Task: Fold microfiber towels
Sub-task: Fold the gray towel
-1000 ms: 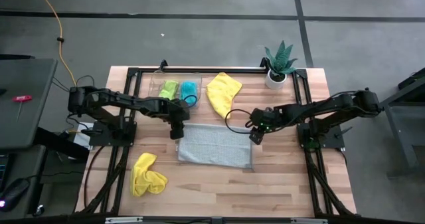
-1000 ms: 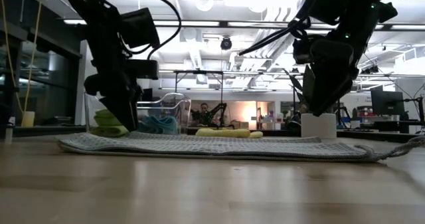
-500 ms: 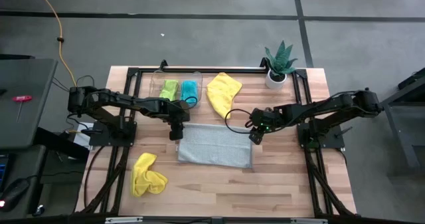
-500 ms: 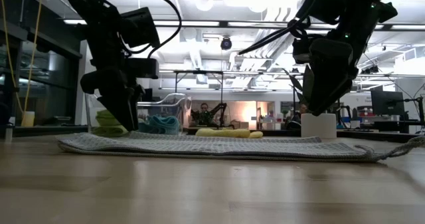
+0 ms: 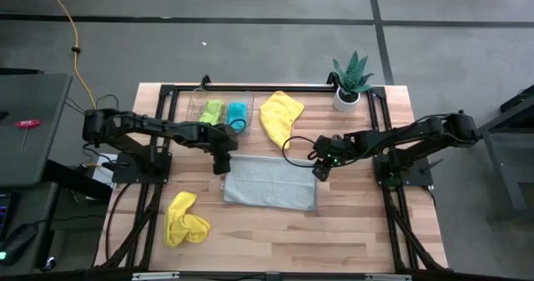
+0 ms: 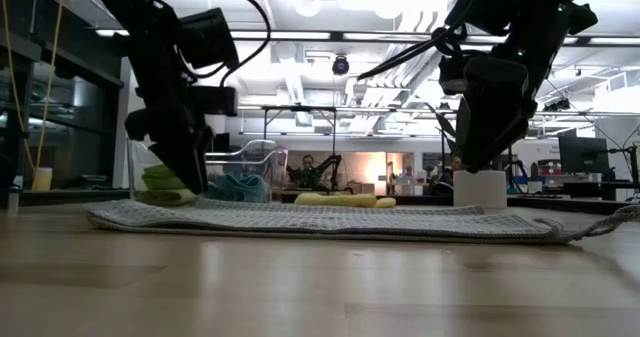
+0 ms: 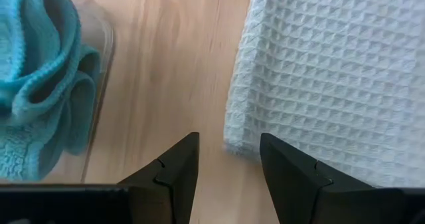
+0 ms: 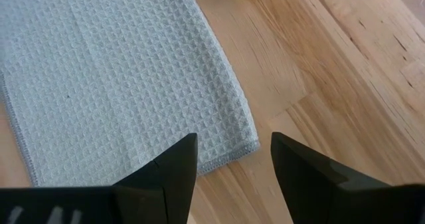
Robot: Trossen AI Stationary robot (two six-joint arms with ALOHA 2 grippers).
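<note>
A light grey waffle-weave towel [image 5: 271,183] lies spread flat on the wooden table. My left gripper [image 5: 222,164] hangs open just over its far left corner [image 7: 234,143], one finger on each side of the corner. My right gripper [image 5: 320,173] hangs open over the far right corner [image 8: 247,143], higher above the cloth in the low view [image 6: 470,165]. Neither touches the towel as far as the frames show. A yellow towel [image 5: 280,116] lies spread at the far side. Another yellow towel [image 5: 185,218] lies crumpled near the front left.
A clear plastic tray [image 5: 200,102] at the far left holds a lime green towel [image 5: 212,112] and a teal towel [image 5: 238,114], close beside my left gripper. A potted plant [image 5: 350,82] stands at the far right corner. Bare wood lies in front of the grey towel.
</note>
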